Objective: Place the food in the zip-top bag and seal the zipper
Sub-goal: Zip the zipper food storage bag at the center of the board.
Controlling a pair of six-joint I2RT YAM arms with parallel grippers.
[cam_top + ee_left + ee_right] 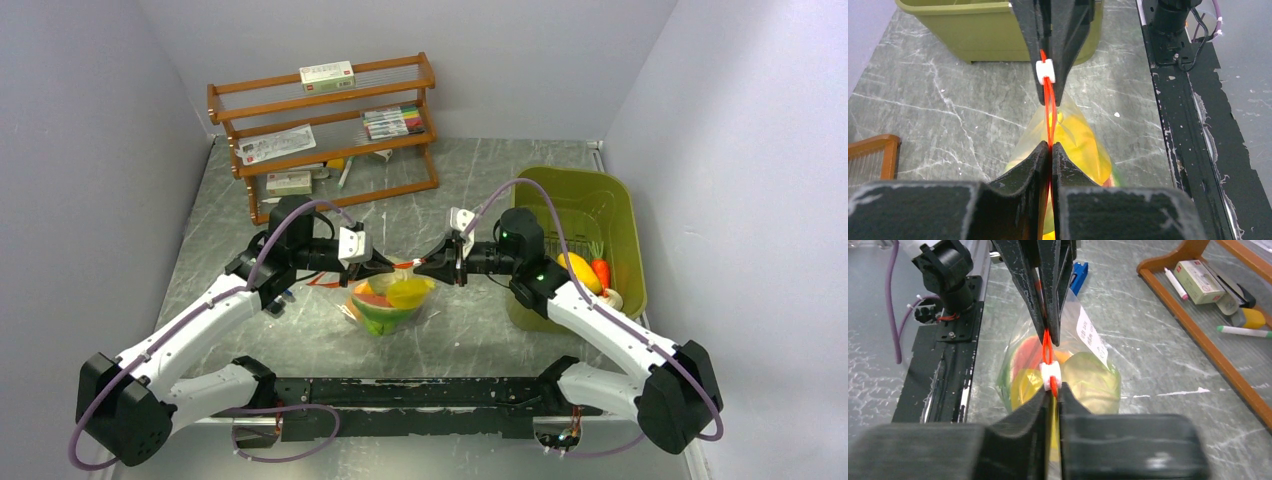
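Status, near to far. Bag (388, 305) up mid-table (470, 180), strung between both hands. Already loaded with glossy food (408, 292): yellow, green and orange-red pieces inside. Left hand (388, 268) clamped tight partway along the zipper (404, 266). Right hand (422, 266) pinched together on the same strip from the other side, hard against the white slider (1050, 375). Strip taut between the two. Can't tell from any view whether sealed across the full width. Judging by the slider parked at the right hand, seal run at its very start or its very end. Probably left to do: run or confirm the seal, release, set down. Unclear whether bag bottom touching table or just above it.

Counts:
- 2 arms, 2 hands
- 1 bag, 1 zipper, 1 slider
- food in bag: at least 3 pieces, exact number lost in the crinkle
- farther right: 1 olive bin (625, 215) with about 3 loose pieces (582, 270) (yellow, orange carrot-like, pale). Not bagged; unclear whether part of the job.
- far back: 1 wooden rack (330, 125) with 3 shelves, 2 small boxes, 1 marker set (392, 122)
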